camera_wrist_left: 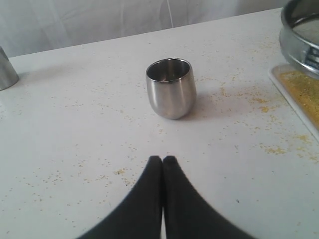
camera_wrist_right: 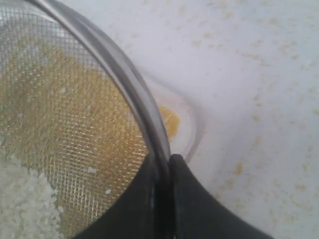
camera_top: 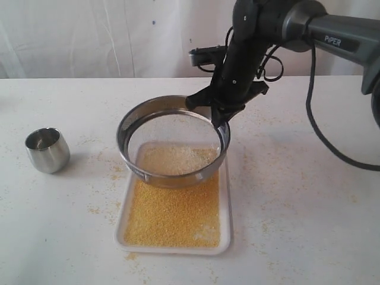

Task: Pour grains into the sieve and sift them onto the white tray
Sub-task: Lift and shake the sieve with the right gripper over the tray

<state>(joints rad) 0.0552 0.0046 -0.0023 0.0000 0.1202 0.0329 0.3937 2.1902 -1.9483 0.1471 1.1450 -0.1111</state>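
Two sorts of grains [camera_top: 175, 159] lay apart: pale in the sieve [camera_top: 123, 139], yellow on the white tray [camera_top: 172, 247] beneath. Right jaws clamped the sieve's rim; left jaws (pressed together, empty) faced a steel cup [camera_wrist_left: 170, 89].

sieve [camera_wrist_left: 299, 42] cut off, white tray [camera_top: 225, 208] half-hidden

A small rounded steel cup [camera_top: 47, 149] stands upright on the white surface [camera_top: 309, 225], its mouth open upward. Its polished wall mirrors the pale surroundings. Faint yellowish specks [camera_top: 95, 209] lie strewn over the surface, gathered in small patches toward the middle and thinner farther out. Behind the surface hangs a creased white cloth backdrop [camera_top: 89, 35]. In the left wrist view, part of another steel object [camera_wrist_left: 6, 74] shows at the picture's edge, well apart from the cup.
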